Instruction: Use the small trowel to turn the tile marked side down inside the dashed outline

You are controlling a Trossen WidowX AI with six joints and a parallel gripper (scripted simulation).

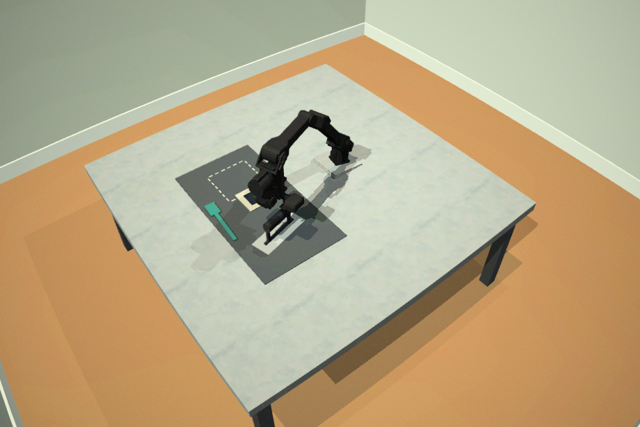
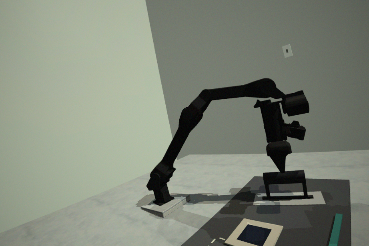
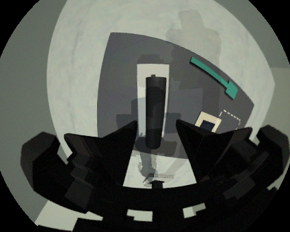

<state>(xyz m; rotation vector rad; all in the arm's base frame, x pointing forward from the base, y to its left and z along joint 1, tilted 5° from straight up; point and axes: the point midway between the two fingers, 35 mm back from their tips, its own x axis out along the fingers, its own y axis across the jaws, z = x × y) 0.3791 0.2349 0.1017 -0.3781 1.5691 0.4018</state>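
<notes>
The trowel, a white flat blade with a raised black bar handle, lies on the dark mat. My gripper is open and points straight down just above the handle, one finger on each side of the bar. The cream tile lies flat with its dark blue marked side up, beside the dashed outline. The arm partly hides it in the top view.
A teal flat tool with a square head lies along the mat's edge. The arm's base stands on a pale plate on the grey table behind the mat.
</notes>
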